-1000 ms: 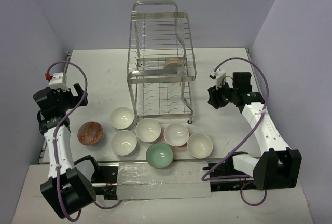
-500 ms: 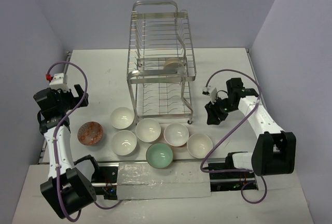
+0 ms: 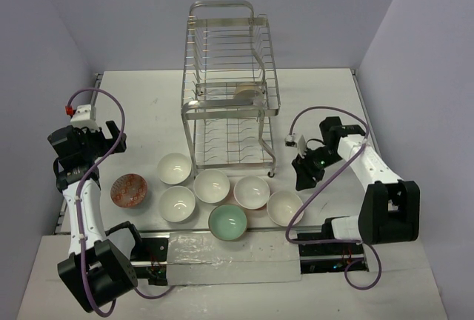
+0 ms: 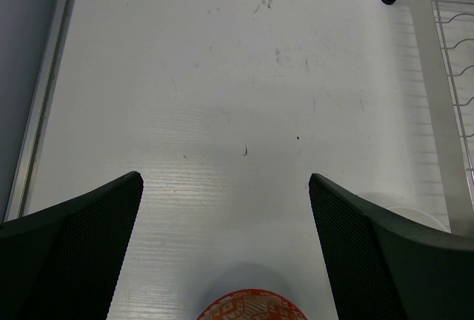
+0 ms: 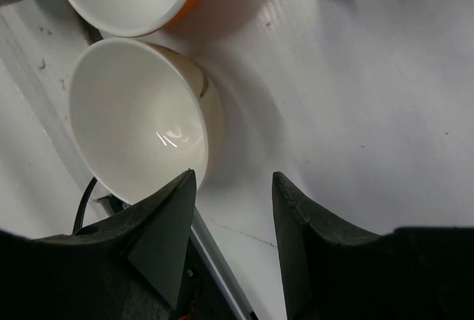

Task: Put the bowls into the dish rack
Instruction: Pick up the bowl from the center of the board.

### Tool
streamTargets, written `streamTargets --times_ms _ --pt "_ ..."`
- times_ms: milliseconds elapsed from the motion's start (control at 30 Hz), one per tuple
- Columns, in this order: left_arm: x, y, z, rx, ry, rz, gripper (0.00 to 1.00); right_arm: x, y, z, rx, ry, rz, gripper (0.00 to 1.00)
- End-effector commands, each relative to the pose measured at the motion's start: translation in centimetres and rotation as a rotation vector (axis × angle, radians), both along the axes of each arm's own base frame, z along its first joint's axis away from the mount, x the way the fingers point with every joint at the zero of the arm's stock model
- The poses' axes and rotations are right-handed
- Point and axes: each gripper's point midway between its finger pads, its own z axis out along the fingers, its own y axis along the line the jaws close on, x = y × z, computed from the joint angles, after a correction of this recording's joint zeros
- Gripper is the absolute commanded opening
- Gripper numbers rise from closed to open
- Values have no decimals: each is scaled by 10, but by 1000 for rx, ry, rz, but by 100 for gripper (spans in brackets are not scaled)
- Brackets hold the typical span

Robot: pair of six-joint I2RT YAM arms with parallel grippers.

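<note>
Right tool (image 5: 233, 178) half open, empty, beside white bowl (image 5: 137, 124) near dish rack (image 3: 231, 110). Left tool (image 4: 224, 179) wide open; red bowl (image 4: 252, 307) cut off below.

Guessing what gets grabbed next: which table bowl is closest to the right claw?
The rightmost white bowl, at the cluster's right end. The right gripper hangs just beside its rim; every other bowl lies farther left.

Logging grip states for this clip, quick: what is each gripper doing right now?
Left gripper: open wide, empty.
Right gripper: partly open, empty, beside a small round white ceramic bowl.
</note>
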Motion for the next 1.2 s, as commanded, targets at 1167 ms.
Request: streamTargets --times_ms 1167 --pt "0 -5 7 16 -33 -38 99 -14 24 -31 -74 54 84 31"
